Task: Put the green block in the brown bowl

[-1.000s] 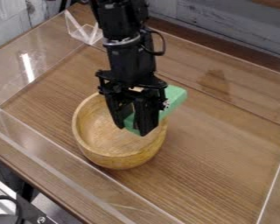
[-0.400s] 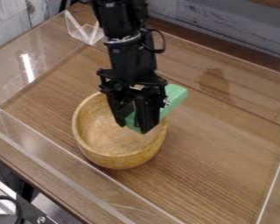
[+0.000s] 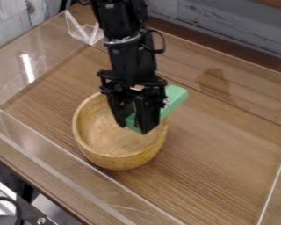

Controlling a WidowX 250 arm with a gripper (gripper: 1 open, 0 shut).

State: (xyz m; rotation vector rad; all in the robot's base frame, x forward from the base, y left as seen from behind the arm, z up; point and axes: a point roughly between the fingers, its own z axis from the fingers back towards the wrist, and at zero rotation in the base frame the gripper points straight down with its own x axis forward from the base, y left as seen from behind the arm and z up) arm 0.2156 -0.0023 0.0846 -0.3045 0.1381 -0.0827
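A round, light brown wooden bowl (image 3: 103, 141) sits on the wooden table. My black gripper (image 3: 134, 119) hangs over the bowl's right half, pointing steeply down, and is shut on the green block (image 3: 167, 103). The bright green bar is tilted, its upper end sticking out to the right above the bowl's rim, its lower end between the fingers just inside the bowl. Part of the block is hidden behind the fingers.
Clear acrylic walls (image 3: 38, 61) ring the wooden table top (image 3: 225, 141). An angled piece of clear plastic (image 3: 82, 31) lies at the back behind the arm. A grey plank wall stands at the far side.
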